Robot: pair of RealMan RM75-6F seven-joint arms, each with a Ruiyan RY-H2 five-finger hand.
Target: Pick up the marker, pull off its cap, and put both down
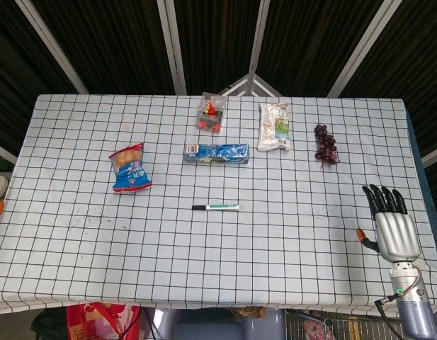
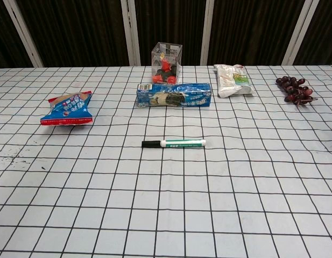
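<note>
Dark slatted walls rise behind a wide table (image 1: pixel 76 283) covered in a white cloth ruled with black squares, which fills most of both views. Along its far half lies a row of goods: a blue biscuit box (image 1: pixel 217 153) near the middle, a white snack packet (image 1: pixel 273 127) to one side of it, a blue and red snack bag (image 1: pixel 129 168) on the other side, a clear plastic box (image 1: pixel 212 113) holding red pieces behind the biscuit box, and a bunch of dark grapes (image 1: pixel 325 144) toward the far end. The right hand (image 1: pixel 392 223) shows only in the head view: it hovers over the right side of the table with its dark fingers (image 1: pixel 382 199) stretched forward and apart, holding nothing. The left hand shows only its orange thumb tip, at the left edge of the head view. Smallest of all is the marker (image 1: pixel 215 207), lying flat on the cloth nearer the robot than the biscuit box, well apart from the hand, its black cap (image 2: pixel 151 144) seated on the end that points toward the snack bag. The task seems to stand at its very beginning, with nothing lifted. The next move likely calls for the right hand to travel across the table to the marker and close around its white barrel, leaving the cap end free for the other hand to pull.
</note>
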